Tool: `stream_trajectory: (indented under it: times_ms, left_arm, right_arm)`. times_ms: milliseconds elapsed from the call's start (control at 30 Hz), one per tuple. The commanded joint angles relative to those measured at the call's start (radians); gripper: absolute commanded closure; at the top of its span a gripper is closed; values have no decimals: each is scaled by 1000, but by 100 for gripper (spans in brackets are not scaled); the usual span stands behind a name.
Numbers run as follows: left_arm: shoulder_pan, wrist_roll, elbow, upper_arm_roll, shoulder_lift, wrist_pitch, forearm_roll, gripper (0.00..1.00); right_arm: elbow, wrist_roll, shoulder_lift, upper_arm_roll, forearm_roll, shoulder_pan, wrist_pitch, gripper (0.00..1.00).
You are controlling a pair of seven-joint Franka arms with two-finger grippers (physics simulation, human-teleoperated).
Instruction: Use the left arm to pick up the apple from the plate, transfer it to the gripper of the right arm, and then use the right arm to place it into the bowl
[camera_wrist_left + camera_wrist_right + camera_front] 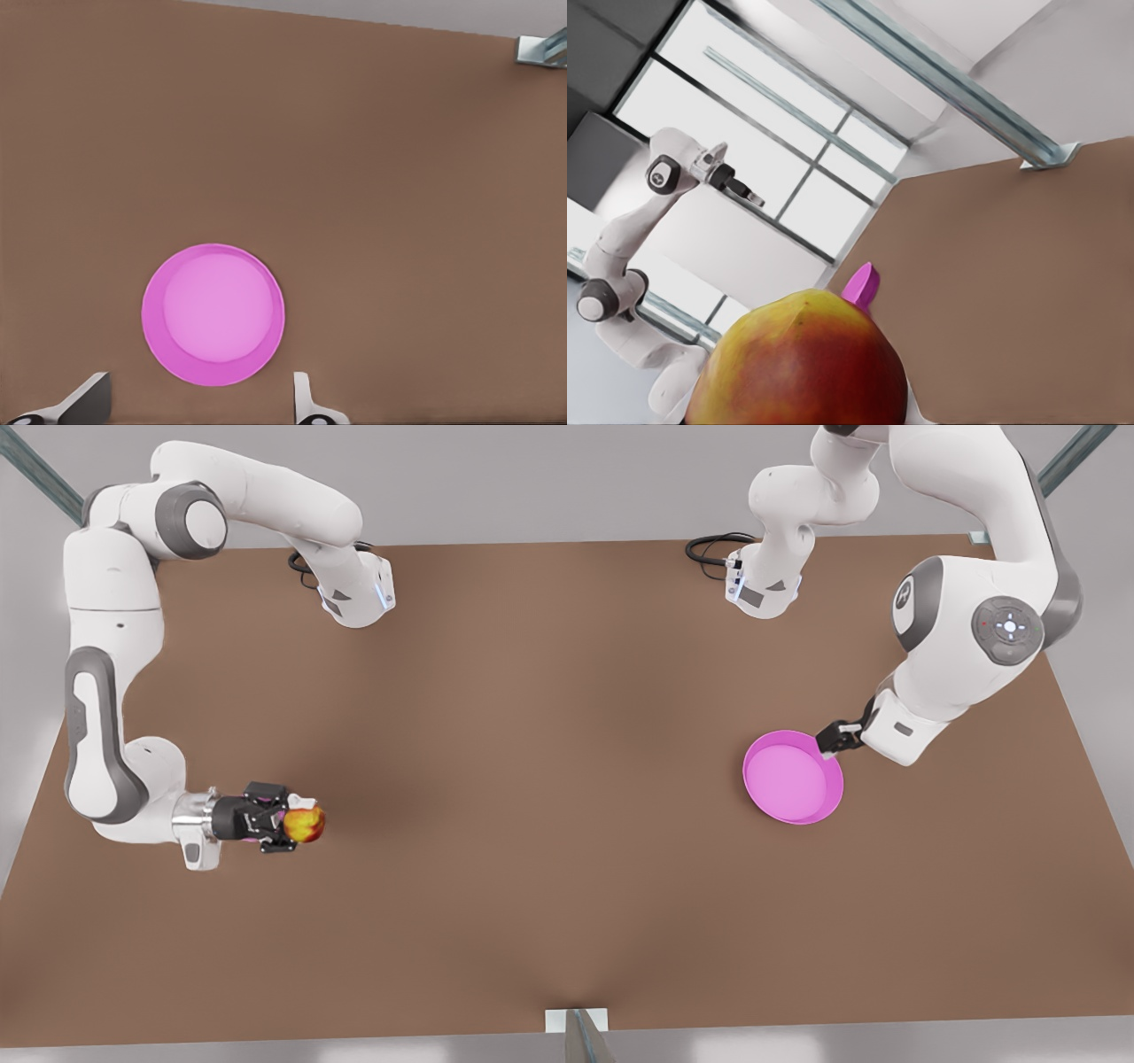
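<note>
plate (793, 779) bare, apple (305, 825) elsewhere

Brown table (549, 779) spanning the scene. Black cables (709, 547) coiled at its far edge, right of centre; a second loop (301, 567) far left. Metal bracket (576, 1020) at the near edge, centre.

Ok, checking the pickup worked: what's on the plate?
Nothing: the plate shows bare inside. The left pincer hangs open by its rim. The right pincer holds the apple far off. The table beneath it is hidden.
</note>
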Motion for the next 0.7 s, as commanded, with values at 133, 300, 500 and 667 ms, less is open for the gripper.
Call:
stream_trajectory:
  times_ms: [133, 300, 500, 667]
  left_arm:
    - [-4, 199, 2, -2, -1, -35, 4, 0]
    - [-2, 202, 2, -2, 10, -35, 4, 0]
    - [-2, 202, 2, -3, 21, -35, 3, 0]
    - [-1, 202, 1, -2, 21, -35, -19, 0]
  right_arm:
    - [29, 1, -1, 1, -165, -81, -39, 37]
    - [109, -9, 25, -1, -298, -137, -40, 37]
    - [137, -3, 39, -21, -469, -132, -32, 37]
    - [137, 1, 41, -21, -559, -112, 24, 37]
